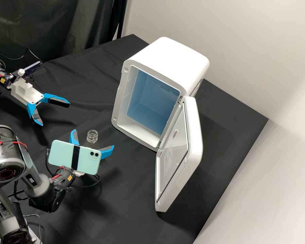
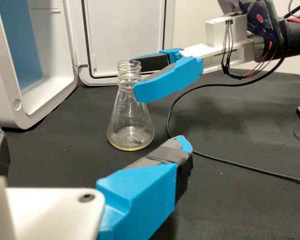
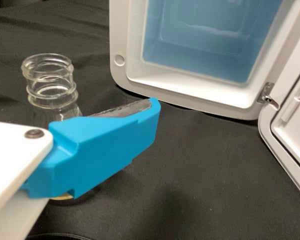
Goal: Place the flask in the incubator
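A clear, empty conical flask (image 1: 92,136) stands upright on the black bench, left of the incubator. My right gripper (image 1: 90,144) is open with one blue finger on each side of the flask; I cannot tell if either touches the glass. The right wrist view has the flask (image 3: 47,80) just behind one finger (image 3: 105,145). My left gripper (image 1: 52,111) hangs open farther back left, holding nothing. Its wrist view faces the flask (image 2: 130,115) and the right gripper (image 2: 136,76) at the flask's neck. The white incubator (image 1: 166,61) has a blue inside and its door (image 1: 179,152) swung wide open.
A mint-green phone (image 1: 74,157) is mounted on the right arm's wrist. A black cable (image 2: 230,162) trails over the bench to the right of the flask in the left wrist view. The bench edge (image 1: 227,189) runs close behind the open door, with a white wall beyond.
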Action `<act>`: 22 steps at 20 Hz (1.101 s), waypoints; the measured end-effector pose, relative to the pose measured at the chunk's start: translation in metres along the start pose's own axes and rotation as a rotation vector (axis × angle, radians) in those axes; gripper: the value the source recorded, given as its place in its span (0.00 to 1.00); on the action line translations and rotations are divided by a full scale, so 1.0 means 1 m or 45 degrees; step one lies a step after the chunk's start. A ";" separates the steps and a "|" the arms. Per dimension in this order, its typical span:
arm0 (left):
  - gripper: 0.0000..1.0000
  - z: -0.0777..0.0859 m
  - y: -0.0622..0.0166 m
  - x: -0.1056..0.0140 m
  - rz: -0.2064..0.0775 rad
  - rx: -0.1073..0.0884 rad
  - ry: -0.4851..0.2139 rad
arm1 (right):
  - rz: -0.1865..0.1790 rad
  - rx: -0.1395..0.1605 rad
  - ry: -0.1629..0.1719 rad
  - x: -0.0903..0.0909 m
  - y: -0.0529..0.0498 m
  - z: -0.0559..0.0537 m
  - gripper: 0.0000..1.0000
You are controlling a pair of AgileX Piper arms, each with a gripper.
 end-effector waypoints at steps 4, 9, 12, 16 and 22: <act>1.00 0.000 0.0001 0.000 0.000 0.000 0.001 | -0.014 -0.001 -0.019 0.006 -0.006 -0.001 1.00; 1.00 0.000 -0.0001 0.000 -0.002 0.003 -0.003 | -0.030 0.009 -0.039 0.009 -0.010 0.001 1.00; 1.00 0.000 -0.0001 0.000 -0.002 0.003 -0.003 | -0.029 0.001 -0.037 0.009 -0.010 0.001 1.00; 1.00 0.000 -0.0001 0.000 -0.002 0.003 -0.003 | -0.026 0.002 -0.040 0.009 -0.010 0.001 1.00; 1.00 0.000 -0.0001 0.000 -0.002 0.003 -0.003 | -0.037 0.001 -0.032 0.009 -0.011 0.000 1.00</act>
